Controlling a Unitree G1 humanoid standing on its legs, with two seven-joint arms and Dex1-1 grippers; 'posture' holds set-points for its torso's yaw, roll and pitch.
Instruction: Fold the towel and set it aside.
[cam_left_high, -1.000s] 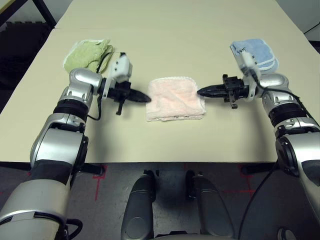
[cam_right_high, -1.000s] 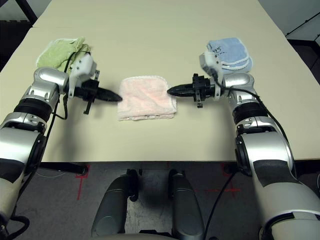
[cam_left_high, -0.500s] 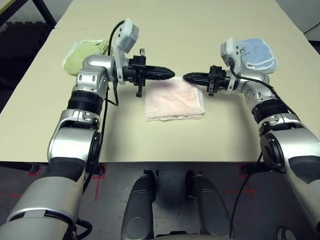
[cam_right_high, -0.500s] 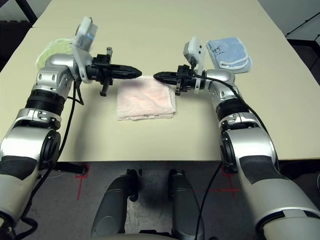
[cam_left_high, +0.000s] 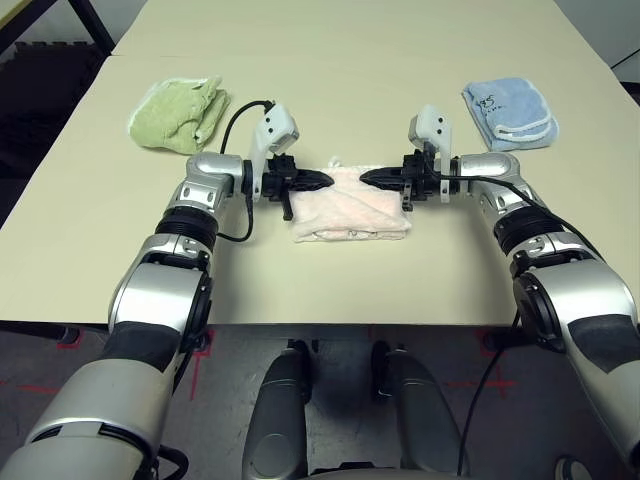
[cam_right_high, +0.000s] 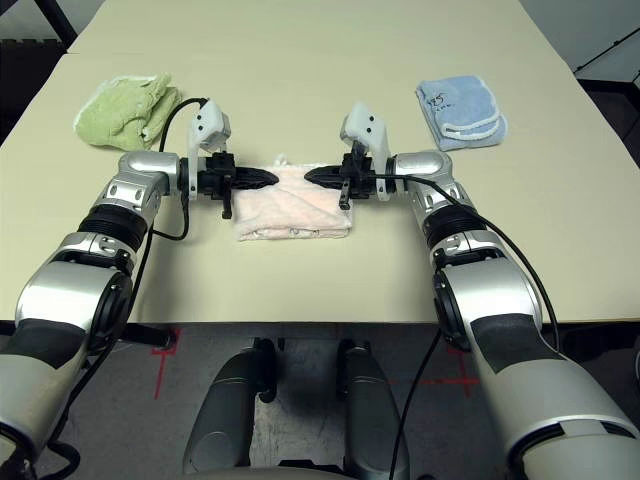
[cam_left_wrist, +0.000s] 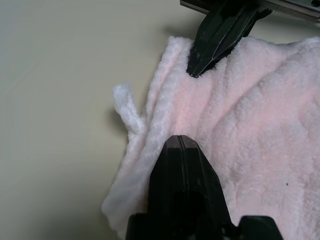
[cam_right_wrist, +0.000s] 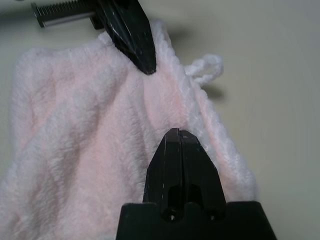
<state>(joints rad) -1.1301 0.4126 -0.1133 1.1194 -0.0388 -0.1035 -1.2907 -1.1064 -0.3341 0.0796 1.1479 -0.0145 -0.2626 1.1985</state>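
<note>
Pale counter (cam_left_high: 330, 285), pink towel (cam_left_high: 350, 212) between two tools
Left tool (cam_left_high: 331, 180) and right tool (cam_left_high: 363, 178) each have fingers together over the towel's far part; green cloth (cam_left_high: 178, 115) and blue cloth (cam_left_high: 510, 112) lie beyond.

I'm seeing three towels on one bench (cam_left_high: 330, 285): one pink towel (cam_left_high: 350, 212), one green towel (cam_left_high: 175, 118) and one blue towel (cam_left_high: 508, 112). I'm running two arms, and I'm counting two grippers, one left (cam_left_high: 315, 180) and one right (cam_left_high: 378, 178), each showing two fingers.
</note>
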